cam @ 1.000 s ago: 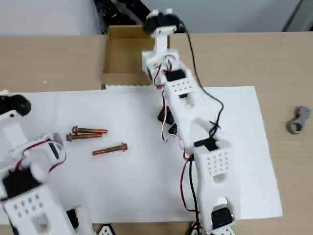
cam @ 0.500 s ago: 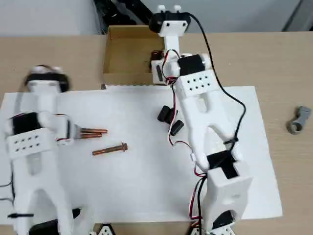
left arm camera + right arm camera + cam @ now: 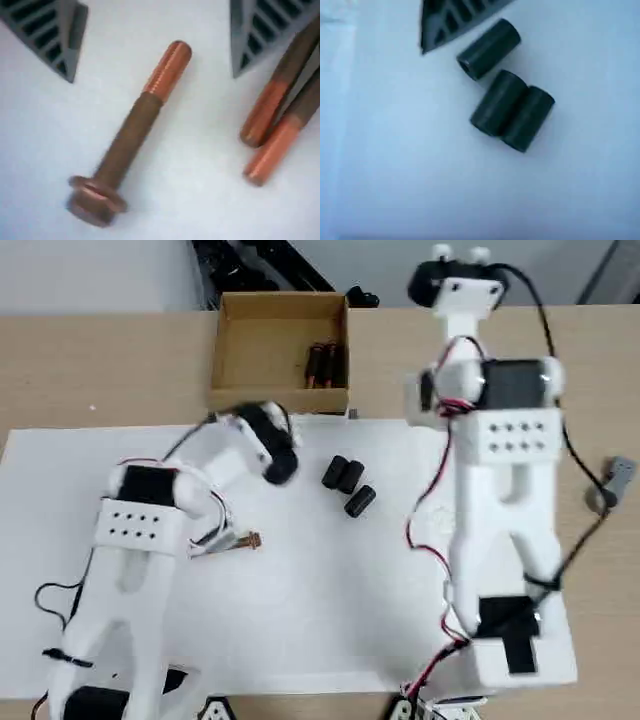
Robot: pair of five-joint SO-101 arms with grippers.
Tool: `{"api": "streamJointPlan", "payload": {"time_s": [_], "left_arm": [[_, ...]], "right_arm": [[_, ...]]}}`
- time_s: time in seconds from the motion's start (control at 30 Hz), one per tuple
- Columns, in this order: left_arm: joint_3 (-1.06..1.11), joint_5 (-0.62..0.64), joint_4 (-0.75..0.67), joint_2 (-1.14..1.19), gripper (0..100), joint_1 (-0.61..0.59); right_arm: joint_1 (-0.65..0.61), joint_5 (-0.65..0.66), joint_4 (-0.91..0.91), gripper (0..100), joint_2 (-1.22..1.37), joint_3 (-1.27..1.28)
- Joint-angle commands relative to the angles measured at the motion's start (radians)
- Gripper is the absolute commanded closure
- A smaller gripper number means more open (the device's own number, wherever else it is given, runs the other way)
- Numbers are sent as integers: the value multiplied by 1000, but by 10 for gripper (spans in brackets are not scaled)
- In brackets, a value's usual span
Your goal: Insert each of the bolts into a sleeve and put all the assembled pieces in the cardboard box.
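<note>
Left gripper hangs open astride the lone copper flanged bolt. Best centre on its shank, clear of the neighbouring pair.

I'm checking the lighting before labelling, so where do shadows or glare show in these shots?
High view: even light, no glare on the white paper. Left wrist view: the lone bolt casts a faint shadow, its threaded end brightest. Right wrist view: the three sleeves show a dull sheen and soft shadows.

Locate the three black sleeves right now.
High view: the sleeves lie mid-table on the white sheet, in front of the right corner of the cardboard box; two touch side by side, the third lies close beside them.
</note>
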Motion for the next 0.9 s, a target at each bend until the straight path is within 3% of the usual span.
{"api": "streamJointPlan", "payload": {"time_s": [0.0,0.23,0.47,0.87], "left_arm": [[71,-98,-97,0,810,14],[193,-160,-256,2,811,17],[203,-161,-290,51,810,17],[-84,-158,-241,483,809,17]], "right_arm": [[28,51,7,858,-119,75],[24,46,5,858,-255,307],[27,44,-59,858,-346,480],[27,44,-202,858,-449,727]]}}
